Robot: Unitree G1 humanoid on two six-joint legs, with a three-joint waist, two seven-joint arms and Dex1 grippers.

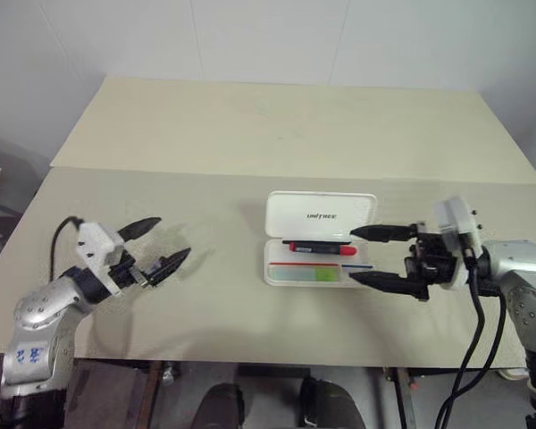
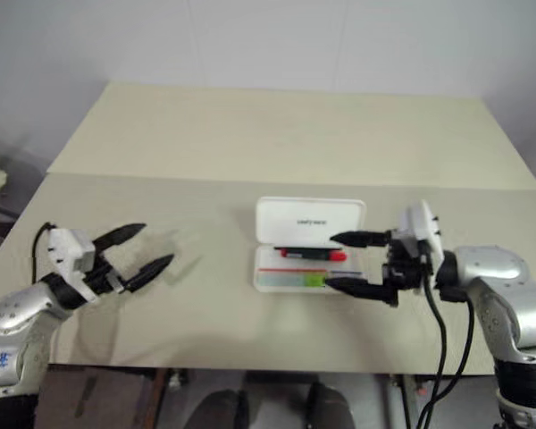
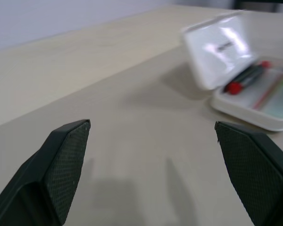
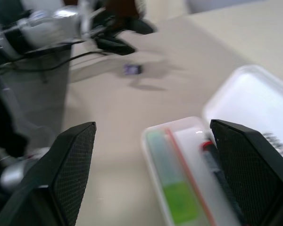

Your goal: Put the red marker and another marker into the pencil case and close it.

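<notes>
The white pencil case (image 1: 290, 207) lies open at the table's middle, its lid standing up at the far side. In its tray rests the red marker (image 1: 322, 248), and a flat pale blue and green strip (image 1: 305, 275) lies nearer me, along the front wall. My right gripper (image 1: 351, 256) hovers at the case's right end, open, one finger over the lid's corner and the other by the tray's front corner, with nothing between them. Over bare table at the left, well away from the case, my left gripper (image 1: 174, 236) is open and empty.
A small purple object (image 4: 132, 69) lies on the table under the left gripper. The tabletop (image 1: 250, 125) runs far back behind the case, with a seam across it. Its front edge (image 1: 250, 362) is close to both arms. Cables hang from the right wrist (image 1: 473, 304).
</notes>
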